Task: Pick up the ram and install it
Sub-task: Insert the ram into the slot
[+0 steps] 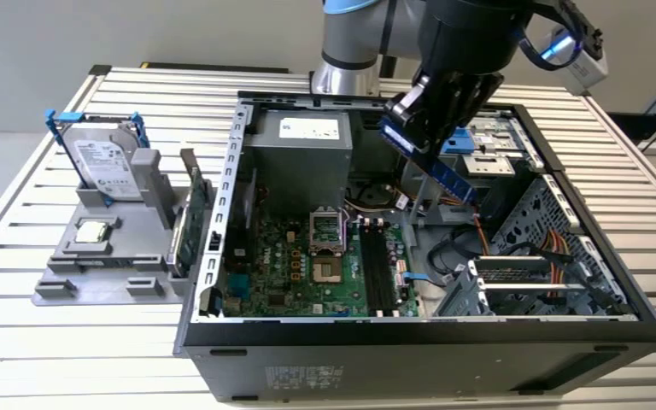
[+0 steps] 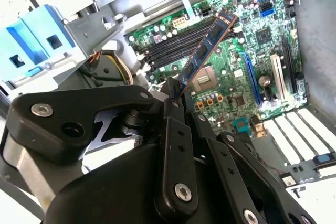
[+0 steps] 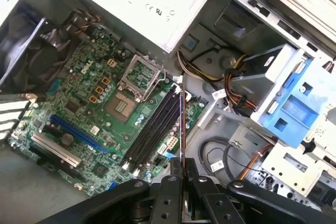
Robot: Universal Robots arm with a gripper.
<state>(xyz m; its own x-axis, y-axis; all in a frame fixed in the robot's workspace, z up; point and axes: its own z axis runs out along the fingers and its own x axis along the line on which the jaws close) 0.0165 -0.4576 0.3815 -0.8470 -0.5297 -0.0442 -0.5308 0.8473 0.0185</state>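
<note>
One ram (image 2: 206, 50) pinched near its middle by gripper (image 2: 174, 96), held tilted above motherboard (image 3: 86, 106); long edge at an angle to black slots (image 3: 154, 125), apparently for seating.

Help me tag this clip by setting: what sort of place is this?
Likely a robotics lab bench for computer assembly: an open desktop case lies on a slatted table, a grey fixture beside it holds parts, and the gripper holds the ram above the motherboard.

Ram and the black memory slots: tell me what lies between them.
Nothing. In the second wrist view the ram, shut in the fingers, hangs over the black memory slots with only air between; the exterior view agrees.
</note>
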